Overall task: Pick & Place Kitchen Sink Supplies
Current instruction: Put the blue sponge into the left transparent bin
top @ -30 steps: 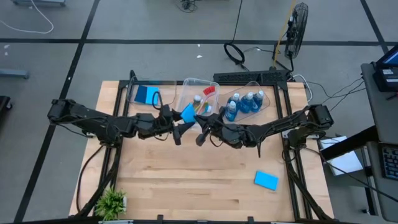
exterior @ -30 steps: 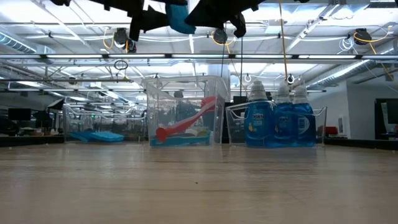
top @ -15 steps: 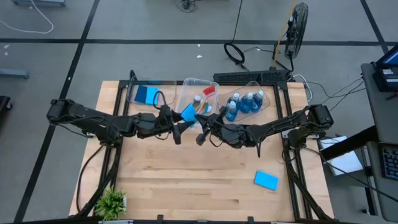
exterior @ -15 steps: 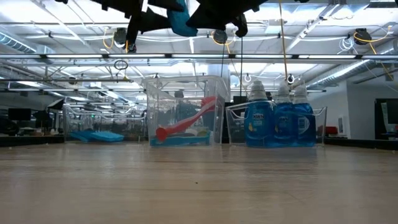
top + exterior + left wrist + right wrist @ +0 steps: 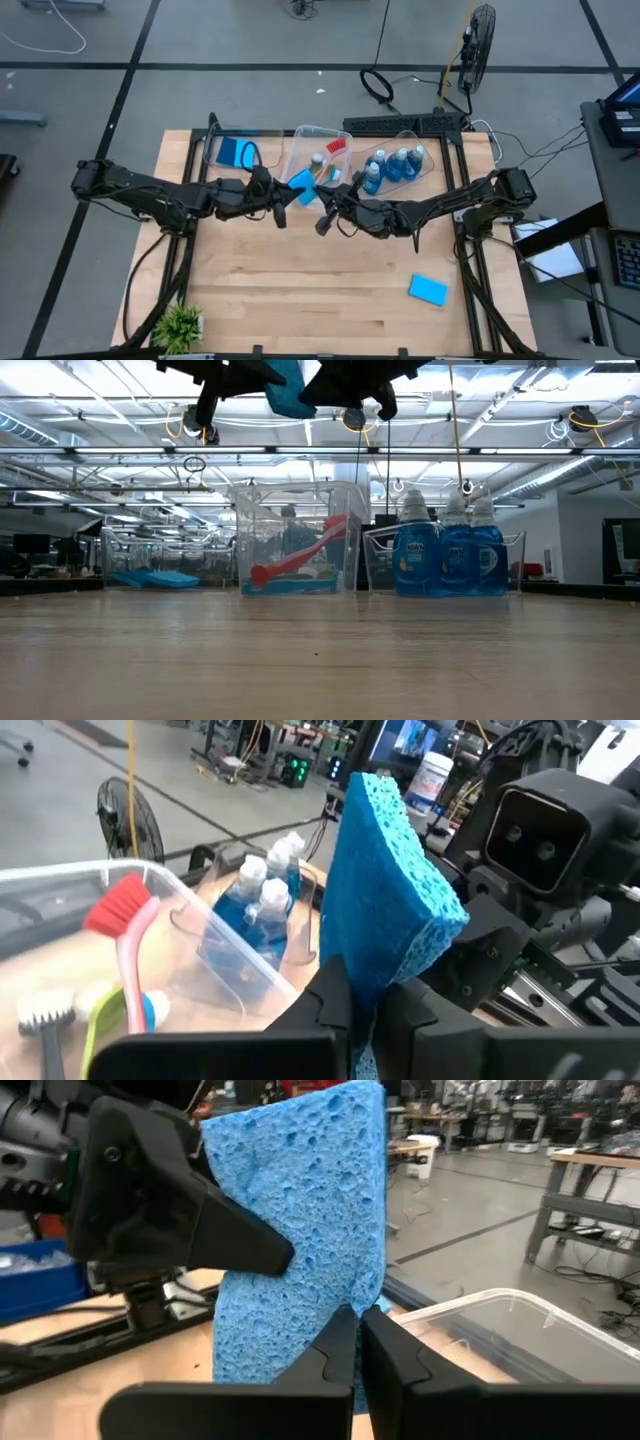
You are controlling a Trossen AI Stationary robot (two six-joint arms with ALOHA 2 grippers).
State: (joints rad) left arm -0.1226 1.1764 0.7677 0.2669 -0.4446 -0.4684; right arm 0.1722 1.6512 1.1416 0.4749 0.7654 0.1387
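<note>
Overhead, both grippers' fingers (image 5: 340, 1005) pinch one blue sponge (image 5: 302, 181), its lower edge hidden between them.

Two dark jointed arms, black wedge-shaped fingers (image 5: 340, 1350)

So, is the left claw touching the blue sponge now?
Touching. In the left wrist view, the left claw is closed on the lower edge of the blue sponge, with its fingers pressed against both faces.

Three clear bins (image 5: 318, 150) line the table's (image 5: 300, 290) far edge; a green plant (image 5: 181, 325) occupies a near corner.
</note>
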